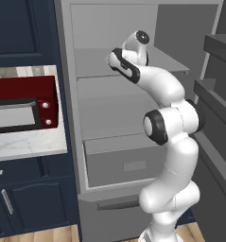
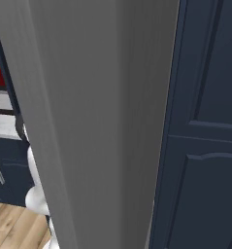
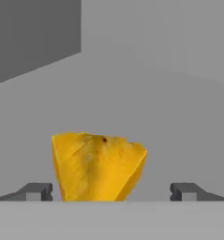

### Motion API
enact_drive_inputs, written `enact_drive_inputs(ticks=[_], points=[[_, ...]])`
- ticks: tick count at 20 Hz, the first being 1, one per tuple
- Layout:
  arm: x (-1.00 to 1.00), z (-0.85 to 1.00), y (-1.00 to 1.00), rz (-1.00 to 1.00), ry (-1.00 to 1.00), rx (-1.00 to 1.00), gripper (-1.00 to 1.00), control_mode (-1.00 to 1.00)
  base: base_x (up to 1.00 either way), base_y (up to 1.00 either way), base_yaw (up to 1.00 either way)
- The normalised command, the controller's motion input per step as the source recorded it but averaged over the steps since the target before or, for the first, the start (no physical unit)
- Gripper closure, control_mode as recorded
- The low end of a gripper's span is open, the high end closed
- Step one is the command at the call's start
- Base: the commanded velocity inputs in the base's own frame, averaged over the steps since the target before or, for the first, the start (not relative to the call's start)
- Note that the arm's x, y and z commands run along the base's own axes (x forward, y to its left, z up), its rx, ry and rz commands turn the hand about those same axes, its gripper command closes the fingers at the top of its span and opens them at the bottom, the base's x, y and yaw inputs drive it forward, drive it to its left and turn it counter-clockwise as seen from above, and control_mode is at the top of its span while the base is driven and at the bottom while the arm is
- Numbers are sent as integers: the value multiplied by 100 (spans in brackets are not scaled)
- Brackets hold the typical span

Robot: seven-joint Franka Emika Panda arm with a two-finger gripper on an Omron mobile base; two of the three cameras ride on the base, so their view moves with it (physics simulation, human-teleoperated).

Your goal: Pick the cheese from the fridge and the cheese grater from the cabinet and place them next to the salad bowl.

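Fridge (image 1: 119, 118) is open, tall light-grey unit with grey inner shelves and a drawer front lower down; its door (image 1: 218, 118) with door shelves stands at the right of the left base view. In the right base view a broad grey fridge panel (image 2: 103, 121) sits close to the camera, dark navy cabinet doors (image 2: 205, 136) right of it. Navy lower cabinets (image 1: 24, 198) with silver handles left of the fridge, marble-look counter (image 1: 24, 142) on top, dark red microwave-type box (image 1: 24, 101) with two round knobs standing on it. Wood floor (image 1: 39, 234) at the bottom.

White arm (image 1: 173, 142) rises from lower right and bends into the upper fridge compartment, wrist level with the upper shelf (image 1: 133, 64).

Cheese (image 3: 97, 166), yellow-orange wedge, sits on a grey fridge shelf surface in the hand view, close in front of the hand. Gripper (image 3: 111, 192) jaws are spread wide, one dark fingertip each side of the wedge, clear gap on both sides, not touching it. Nothing grasped.
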Motion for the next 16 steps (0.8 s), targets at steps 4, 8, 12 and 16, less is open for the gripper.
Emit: enact_drive_inputs(ticks=[4,8,12,16], points=[[54,-30,20,0,6,0,-100,-100,0,0,0],[42,-35,34,0,7,0,100,-100,0,0,0],[23,-37,15,0,8,0,100,-100,0,0,0],[-4,-69,6,0,-1,0,100,-100,0,0,0]])
